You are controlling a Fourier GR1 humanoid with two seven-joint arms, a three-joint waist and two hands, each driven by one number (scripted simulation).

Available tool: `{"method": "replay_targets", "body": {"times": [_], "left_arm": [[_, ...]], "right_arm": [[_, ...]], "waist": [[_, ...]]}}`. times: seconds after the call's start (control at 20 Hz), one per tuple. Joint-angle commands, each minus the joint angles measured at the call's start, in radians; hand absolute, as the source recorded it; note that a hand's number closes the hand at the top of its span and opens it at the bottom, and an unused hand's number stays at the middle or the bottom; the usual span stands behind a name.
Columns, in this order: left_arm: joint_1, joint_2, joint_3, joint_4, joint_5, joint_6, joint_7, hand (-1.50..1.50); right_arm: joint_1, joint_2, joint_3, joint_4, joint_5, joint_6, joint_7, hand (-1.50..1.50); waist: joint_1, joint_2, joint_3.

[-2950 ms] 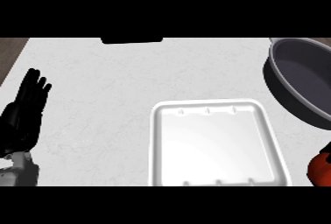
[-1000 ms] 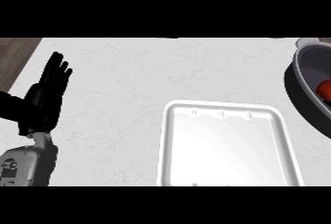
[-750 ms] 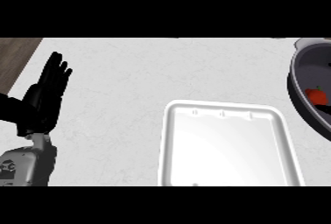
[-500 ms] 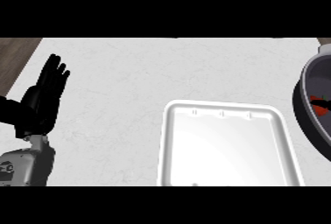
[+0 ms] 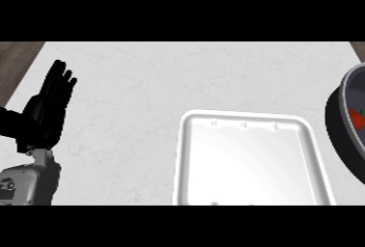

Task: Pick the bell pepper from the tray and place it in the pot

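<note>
Bell pepper point(image 5: 357, 116) sits in the pot point(image 5: 339, 129) at the view's right edge, showing only as a red sliver with a bit of green. White tray point(image 5: 249, 164) on the bench point(image 5: 143, 72) holds nothing. Left hand point(image 5: 47, 115) rests at the left edge, fingers straight and up, nothing in it. Right hand is out of view, so I cannot tell its state. Judging by this, the place step looks done; next call is just confirming the right hand is clear of the pot.
</note>
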Motion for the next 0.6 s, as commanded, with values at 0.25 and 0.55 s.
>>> {"method": "replay_targets", "body": {"times": [0.25,0.55], "left_arm": [[0.018,0.005,-0.002,-0.009,0.008,-0.019,0.003,0.00],[0.006,-0.006,-0.004,-0.008,-0.011,0.010,0.007,0.00]], "right_arm": [[0.077,-0.168,-0.047,0.033,-0.053,0.213,-0.029,-1.50],[0.135,-0.193,-0.043,0.025,-0.060,0.256,-0.042,-1.50]], "waist": [[0.002,0.002,0.004],[-0.003,0.004,0.007]]}}
